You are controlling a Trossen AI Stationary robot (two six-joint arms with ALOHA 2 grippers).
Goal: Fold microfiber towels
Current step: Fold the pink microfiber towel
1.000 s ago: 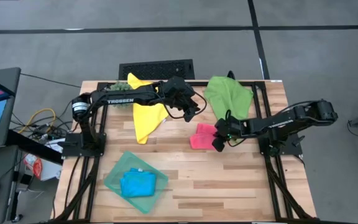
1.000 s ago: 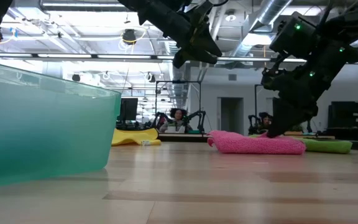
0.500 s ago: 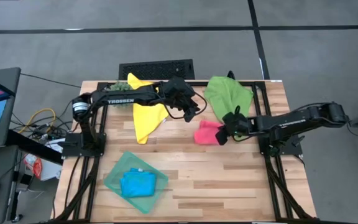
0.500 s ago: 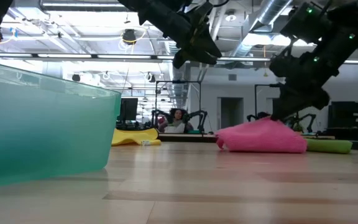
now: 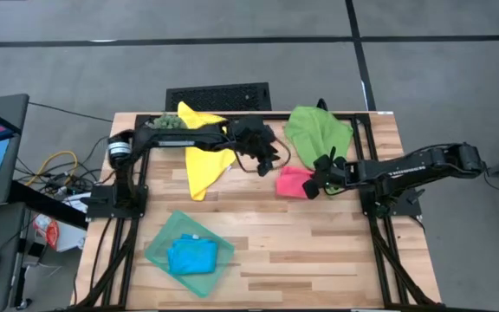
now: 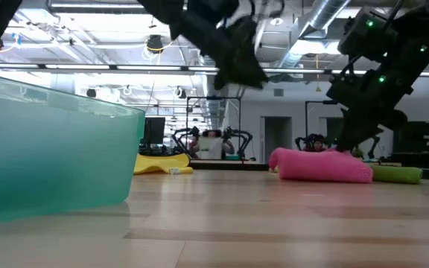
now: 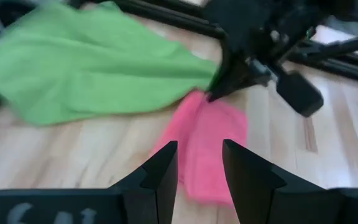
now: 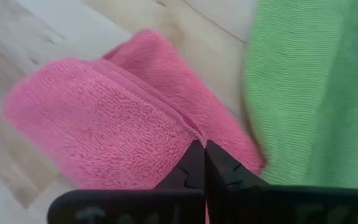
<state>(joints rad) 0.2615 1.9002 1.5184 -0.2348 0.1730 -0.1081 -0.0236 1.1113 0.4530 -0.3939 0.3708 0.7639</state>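
Note:
The pink towel (image 5: 291, 180) lies folded on the table right of centre, its far edge next to the spread green towel (image 5: 319, 130). My right gripper (image 8: 202, 149) reaches in from the right and is shut at the pink towel's right end (image 6: 345, 149). My left gripper (image 7: 197, 168) hangs open above the table, just left of and above the pink towel (image 7: 210, 143), and touches nothing. The yellow towel (image 5: 204, 156) lies spread at the far left. The blue towel (image 5: 191, 256) lies folded in the teal tray (image 5: 158, 247). My right gripper pinches the edge of the pink towel's upper fold (image 8: 179, 127) between its two fingertips, at the end nearest the green towel. The fingers slant down from the table's right side. The towel lies on the table, slack, with only that end slightly raised.
A small spiky green plant (image 5: 170, 121) stands at the far left edge by the yellow towel. The teal tray (image 6: 51, 149) fills the near left. Bare wood lies along the near edge and at the near right.
My right gripper has shut on the pink towel, lifted its end into a peak and drawn it toward the table's right and far side. The towel has slid that way and settled lower again. My left gripper has sunk a little toward the pink towel.

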